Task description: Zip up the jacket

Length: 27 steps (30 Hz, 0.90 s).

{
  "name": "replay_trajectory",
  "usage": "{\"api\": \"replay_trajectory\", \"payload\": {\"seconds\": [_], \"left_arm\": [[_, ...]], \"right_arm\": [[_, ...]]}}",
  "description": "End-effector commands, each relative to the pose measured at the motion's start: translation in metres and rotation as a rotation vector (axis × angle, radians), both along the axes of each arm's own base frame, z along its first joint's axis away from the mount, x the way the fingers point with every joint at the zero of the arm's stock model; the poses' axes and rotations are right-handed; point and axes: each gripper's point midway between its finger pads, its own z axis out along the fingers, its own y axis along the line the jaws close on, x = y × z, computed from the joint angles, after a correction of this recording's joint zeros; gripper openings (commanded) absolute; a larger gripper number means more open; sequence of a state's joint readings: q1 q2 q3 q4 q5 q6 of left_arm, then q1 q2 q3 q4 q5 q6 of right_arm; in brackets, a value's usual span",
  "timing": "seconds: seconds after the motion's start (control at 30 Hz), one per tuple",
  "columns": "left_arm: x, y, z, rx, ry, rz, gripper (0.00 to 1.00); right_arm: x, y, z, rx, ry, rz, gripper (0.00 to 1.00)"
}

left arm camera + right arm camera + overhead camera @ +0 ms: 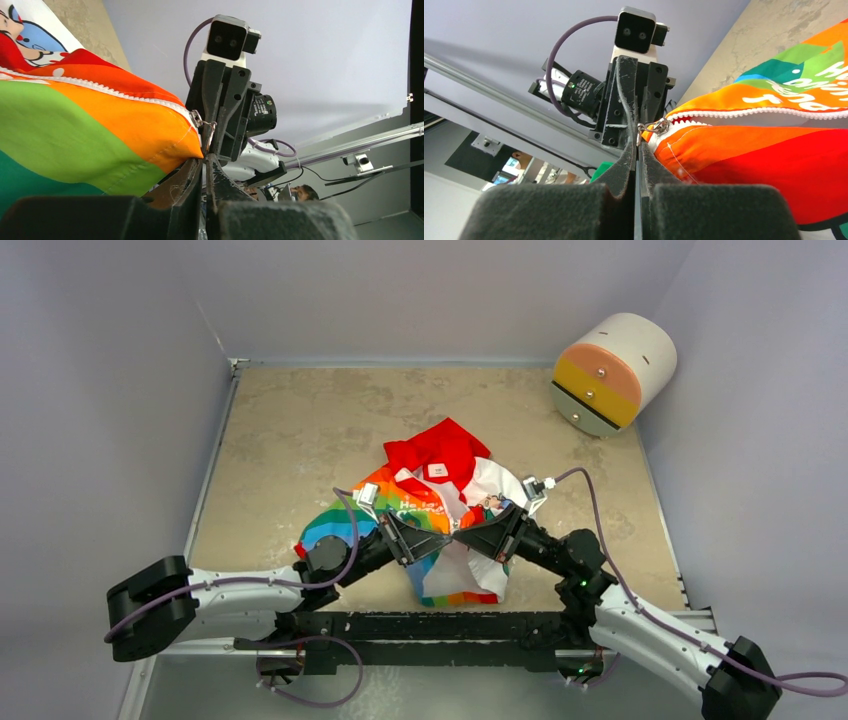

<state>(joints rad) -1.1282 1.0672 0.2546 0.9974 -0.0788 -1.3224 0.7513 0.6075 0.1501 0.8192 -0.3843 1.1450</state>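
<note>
Right jaws fully closed, left ones slightly open, left gripper [205, 162] on the jacket [100, 125] hem, right gripper [639, 150] seemingly on the zip pull [650, 128]; I'd draw steadily toward 12 o'clock

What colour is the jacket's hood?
Red. The hood shows best in the top view.

bright, even, diffuse light, soft faint shadows, left claw pads [75, 217] blurred up close, rest sharp
</note>
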Motion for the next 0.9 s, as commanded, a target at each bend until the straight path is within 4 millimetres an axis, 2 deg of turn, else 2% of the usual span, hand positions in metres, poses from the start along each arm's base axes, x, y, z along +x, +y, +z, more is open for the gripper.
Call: {"api": "replay_trajectory", "payload": {"seconds": [0.0, 0.27, 0.47, 0.63, 0.87], "left_arm": [[0.004, 0.006, 0.007, -0.029, -0.018, 0.033, 0.09], [0.005, 0.016, -0.006, -0.008, 0.007, 0.06, 0.33], [0.006, 0.022, -0.01, 0.001, 0.01, 0.078, 0.4], [0.006, 0.019, -0.011, 0.02, -0.004, 0.077, 0.45], [0.005, 0.011, -0.01, 0.037, -0.024, 0.054, 0.46]], "right_arm": [[-0.017, -0.001, 0.024, 0.075, -0.071, 0.056, 0.0], [-0.013, -0.002, 0.025, 0.066, -0.07, 0.037, 0.0], [-0.012, -0.001, 0.025, 0.063, -0.061, 0.036, 0.0], [-0.014, -0.001, 0.027, 0.064, -0.054, 0.048, 0.0], [-0.016, -0.001, 0.025, 0.061, -0.043, 0.059, 0.0]]}}
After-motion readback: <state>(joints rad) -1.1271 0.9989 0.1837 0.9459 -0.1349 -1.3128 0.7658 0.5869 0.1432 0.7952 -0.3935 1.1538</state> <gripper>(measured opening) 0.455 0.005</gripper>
